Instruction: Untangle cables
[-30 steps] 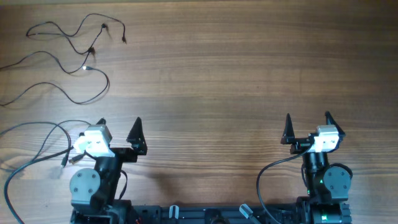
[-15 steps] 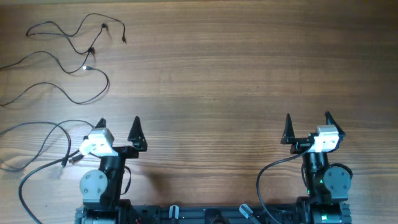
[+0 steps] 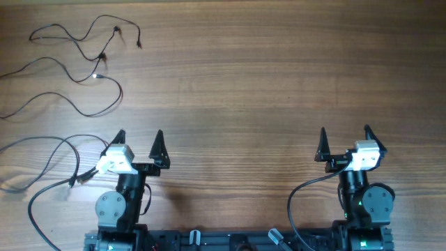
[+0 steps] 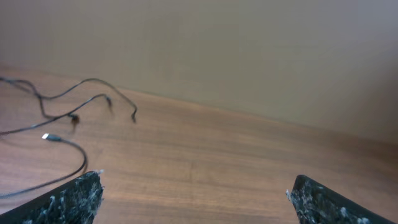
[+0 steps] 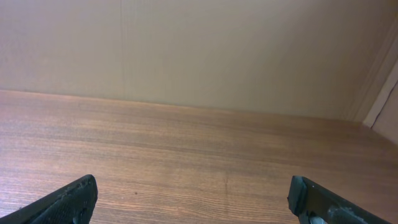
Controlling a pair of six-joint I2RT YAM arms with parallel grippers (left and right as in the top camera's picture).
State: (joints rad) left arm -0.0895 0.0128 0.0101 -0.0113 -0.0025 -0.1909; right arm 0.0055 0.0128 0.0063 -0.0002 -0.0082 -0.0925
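Black, hair-thin cables (image 3: 102, 56) lie in loose, looping curves on the wood-grain table (image 3: 265, 77). They sit well ahead of the left gripper (image 3: 139, 134) and off to its left, one silver-tipped plug glinting among them. That gripper's dark, pointed fingers are spread wide, holding nothing. The right gripper (image 3: 345, 130), far from the wires, gapes just as wide, empty too.
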